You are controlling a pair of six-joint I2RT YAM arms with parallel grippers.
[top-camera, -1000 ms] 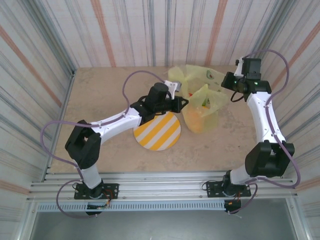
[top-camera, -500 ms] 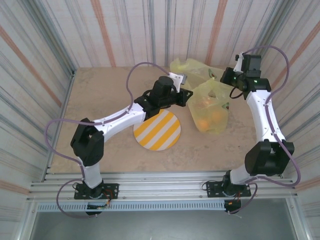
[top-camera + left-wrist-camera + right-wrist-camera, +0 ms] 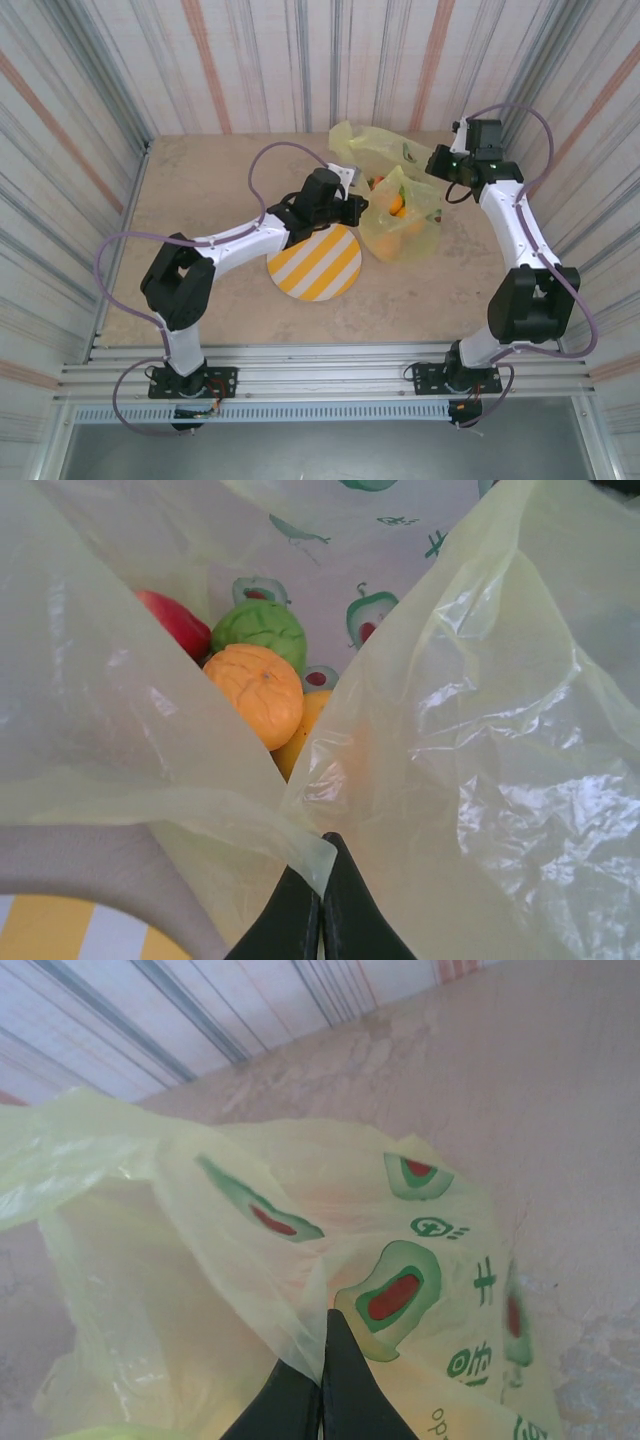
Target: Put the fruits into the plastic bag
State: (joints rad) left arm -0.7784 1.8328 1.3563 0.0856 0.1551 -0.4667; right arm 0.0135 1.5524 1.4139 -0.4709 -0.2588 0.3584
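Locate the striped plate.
In the top view the striped plate lies mid-table, partly under the left arm, just left of the plastic bag and nearer the table's near edge.

Top view: a beige, stone-patterned tabletop (image 3: 200, 200) is lying inside an enclosure whose wall panels (image 3: 250, 60) are rising on the left, far and right sides, showing vertical stripes of white, grey and dull orange. Aluminium rails (image 3: 330, 375) are running along the near edge, with a plain grey surface (image 3: 320, 450) lying beyond them. Even, diffuse light is casting only soft shadows. Right wrist view: the mottled tabletop is meeting the striped wall.
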